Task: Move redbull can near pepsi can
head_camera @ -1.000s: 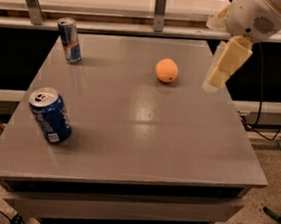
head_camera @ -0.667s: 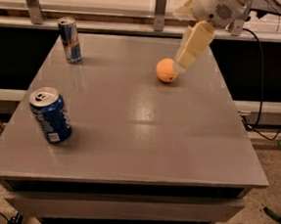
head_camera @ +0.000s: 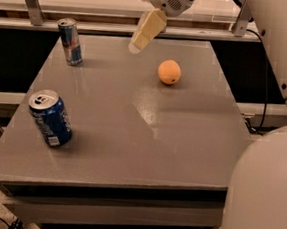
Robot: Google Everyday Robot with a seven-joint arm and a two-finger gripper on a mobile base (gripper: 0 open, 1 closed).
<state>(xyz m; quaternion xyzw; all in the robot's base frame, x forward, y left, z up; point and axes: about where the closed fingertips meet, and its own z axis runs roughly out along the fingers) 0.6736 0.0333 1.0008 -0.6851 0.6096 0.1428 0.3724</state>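
Note:
The redbull can [head_camera: 71, 42], slim and silver-blue with a red mark, stands upright at the far left corner of the grey table [head_camera: 181, 140]. The pepsi can [head_camera: 50, 118], wider and deep blue with a barcode patch, stands near the table's front left edge. My gripper [head_camera: 143, 33] hangs above the far middle of the table, to the right of the redbull can and well apart from it. It holds nothing.
An orange ball [head_camera: 169, 71] lies on the table right of centre, just right of the gripper. My white arm [head_camera: 280, 43] reaches in from the right, with the robot's body [head_camera: 261, 197] at the lower right. A metal rail [head_camera: 116, 28] runs behind the table.
My gripper has moved left across the far side of the table, past the orange ball, toward the redbull can. The cans and ball have not moved.

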